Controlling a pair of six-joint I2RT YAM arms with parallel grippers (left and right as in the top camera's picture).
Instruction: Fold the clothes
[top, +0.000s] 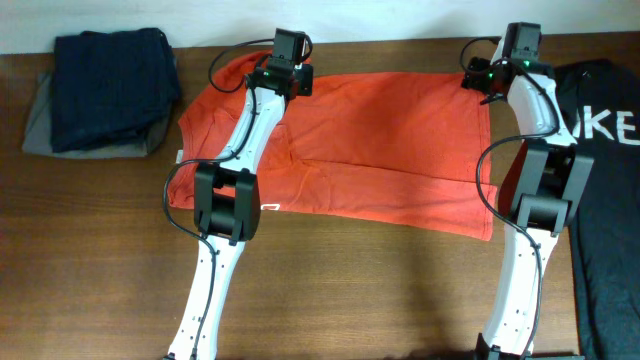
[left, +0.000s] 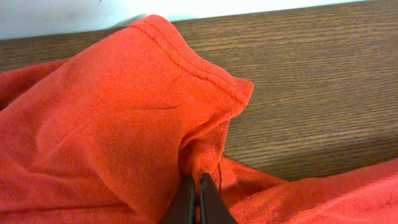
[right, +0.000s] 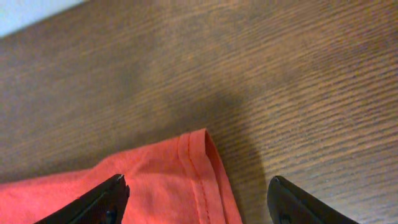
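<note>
Now both arms sit at the far edge of the T-shirt (top: 380, 140).
Left gripper (left: 199, 196) clamps fabric; right gripper (right: 198, 188), open, straddles its corner.

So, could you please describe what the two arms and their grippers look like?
The left arm and right arm both have white tubular links, bulky black joint housings and looping black cables. Each wrist carries a black block with small green lights. The left gripper and right gripper have dark, tapering fingers.
</note>
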